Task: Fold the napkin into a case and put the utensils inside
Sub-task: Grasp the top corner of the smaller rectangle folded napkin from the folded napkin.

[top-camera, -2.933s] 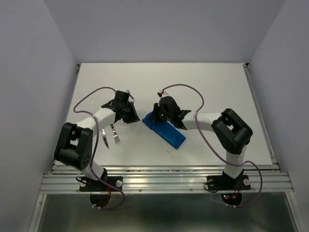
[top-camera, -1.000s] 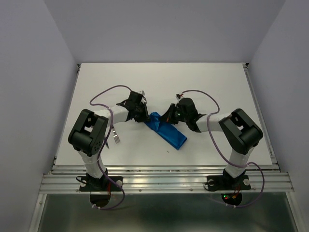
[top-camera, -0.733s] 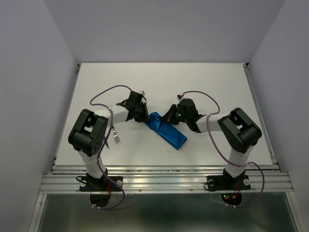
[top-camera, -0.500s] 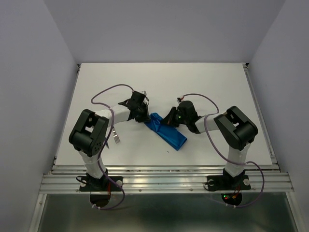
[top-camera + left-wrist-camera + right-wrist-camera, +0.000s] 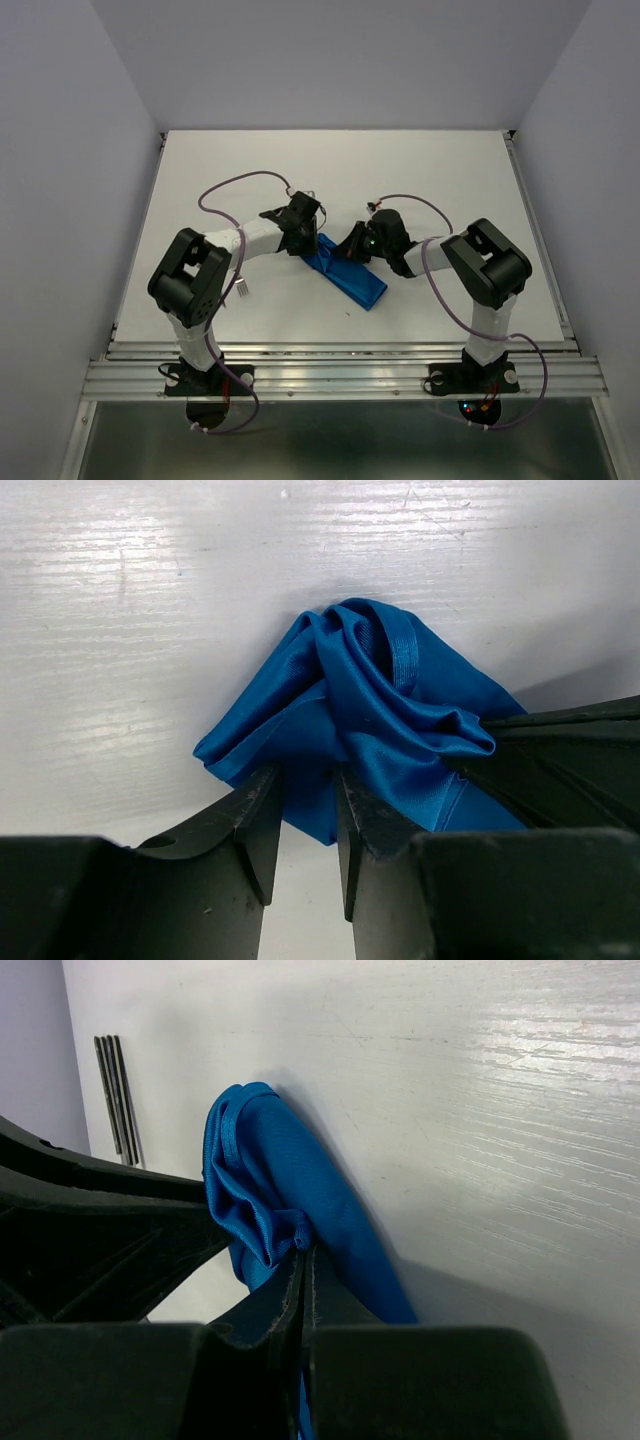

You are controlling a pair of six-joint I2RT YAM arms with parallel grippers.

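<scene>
Look at the napkin [image 5: 352, 278] on the white table [image 5: 420, 180]: folded to a narrow blue strip, lying between the two arms. Long axis diagonal in the top view, from a far end at the left to a near end at the right. Far end bunched into creased folds, just between the left gripper [image 5: 303, 235] and the right gripper [image 5: 352, 247], touching both.

In the left wrist view, napkin [image 5: 380, 700] directly ahead of the left gripper [image 5: 308, 780]. Jaws a little apart, with the near corner of the cloth reaching into the gap and bare table showing lower in the same gap.

In the right wrist view, right gripper [image 5: 303, 1255] closed tight, pinching a small fold of the napkin [image 5: 260, 1170] at the very tips.

Beside the left arm, partly hidden, a fork [image 5: 241, 290], well apart from the cloth.
</scene>
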